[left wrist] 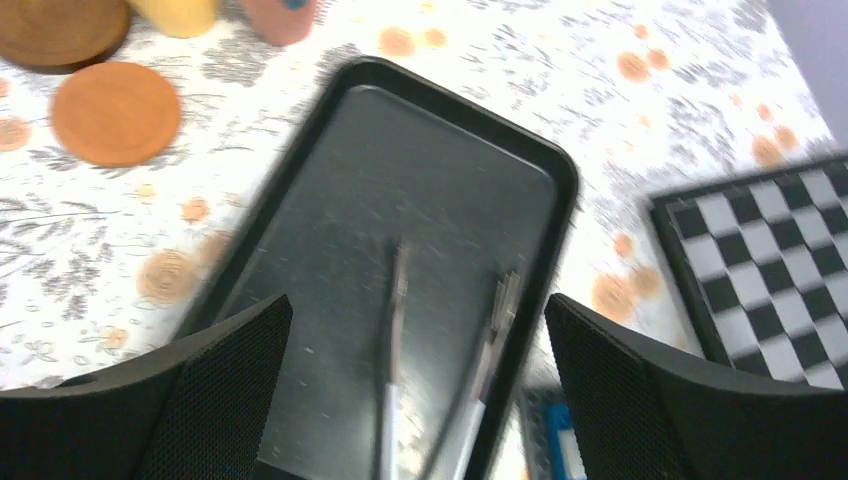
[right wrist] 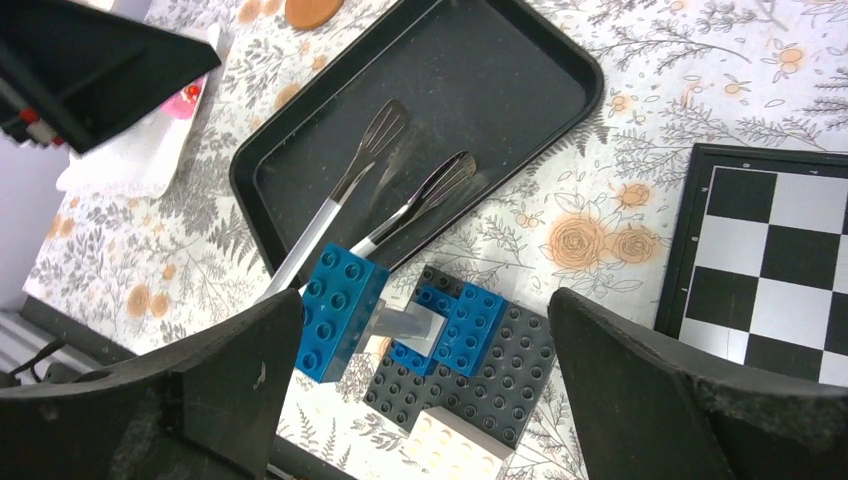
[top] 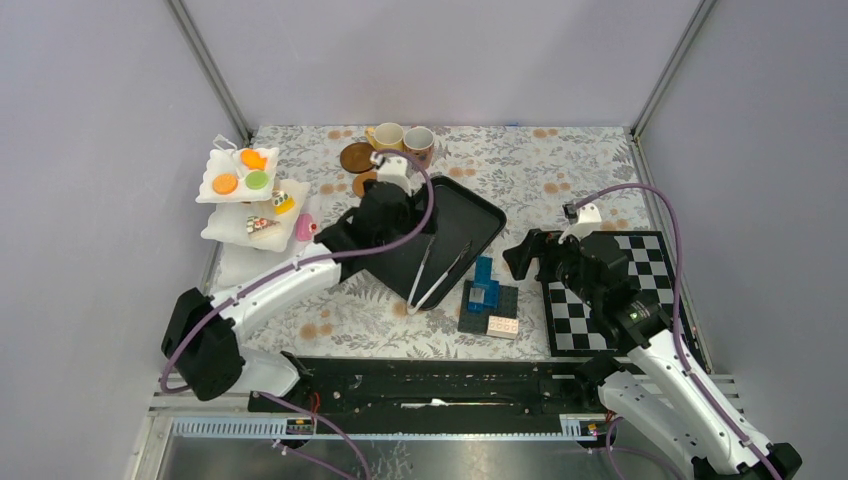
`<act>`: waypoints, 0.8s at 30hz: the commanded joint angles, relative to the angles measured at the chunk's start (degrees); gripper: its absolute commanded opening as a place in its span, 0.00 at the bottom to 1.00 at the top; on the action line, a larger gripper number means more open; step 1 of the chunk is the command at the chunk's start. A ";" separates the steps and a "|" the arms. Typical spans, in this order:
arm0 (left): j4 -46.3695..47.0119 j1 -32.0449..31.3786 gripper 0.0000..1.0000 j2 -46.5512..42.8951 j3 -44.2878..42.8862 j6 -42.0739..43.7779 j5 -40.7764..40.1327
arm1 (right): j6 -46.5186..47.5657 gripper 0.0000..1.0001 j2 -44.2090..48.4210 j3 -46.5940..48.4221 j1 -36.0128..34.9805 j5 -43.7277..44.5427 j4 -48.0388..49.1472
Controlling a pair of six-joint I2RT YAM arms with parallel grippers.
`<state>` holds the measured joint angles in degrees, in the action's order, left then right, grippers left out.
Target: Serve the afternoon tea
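A white tiered stand (top: 225, 195) at the far left holds orange and green cookies (top: 226, 184) and small toy cakes (top: 283, 203). A yellow mug (top: 386, 136) and a pinkish patterned mug (top: 419, 143) stand at the back, with brown coasters (top: 356, 158) beside them; one coaster also shows in the left wrist view (left wrist: 115, 112). My left gripper (top: 345, 238) is open and empty above the black tray (top: 470, 215), seen too in the left wrist view (left wrist: 420, 180). My right gripper (top: 527, 256) is open and empty above the brick stack (right wrist: 450, 330).
Metal tongs (top: 438, 272) lie across the tray's near edge, also in the right wrist view (right wrist: 390, 200). A blue and black brick stack (top: 487, 302) sits in front of the tray. A checkered board (top: 600, 290) lies at the right.
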<state>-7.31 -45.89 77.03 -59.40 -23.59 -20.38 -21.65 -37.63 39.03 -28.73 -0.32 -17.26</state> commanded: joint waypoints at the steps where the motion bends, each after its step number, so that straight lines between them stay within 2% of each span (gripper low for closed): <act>1: 5.82 8.58 0.99 2.75 -1.62 -2.36 5.40 | -2.03 1.00 -0.35 -0.38 -0.27 6.15 4.46; 7: 9.99 13.40 0.99 10.89 -6.95 0.05 2.13 | -3.59 1.00 -5.31 -1.94 -0.27 11.94 13.96; 14: 11.05 17.05 0.99 21.66 -15.32 0.48 -5.15 | -0.03 1.00 -25.19 4.01 0.04 20.57 31.75; 19: 14.84 19.59 0.98 25.29 -14.16 -1.14 -5.37 | -2.09 1.00 -38.93 10.59 2.53 24.04 47.15; 22: 16.48 21.19 0.92 27.12 -13.39 -0.80 -3.35 | -4.93 1.00 -45.89 13.95 4.71 24.38 55.21; 24: 15.51 22.20 0.82 29.17 -14.77 -0.01 -3.59 | -5.89 1.00 -49.95 16.49 6.04 24.21 57.52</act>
<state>4.49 -25.21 103.70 -72.60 -23.94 -23.62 -24.58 -82.50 49.98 -25.17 20.23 25.80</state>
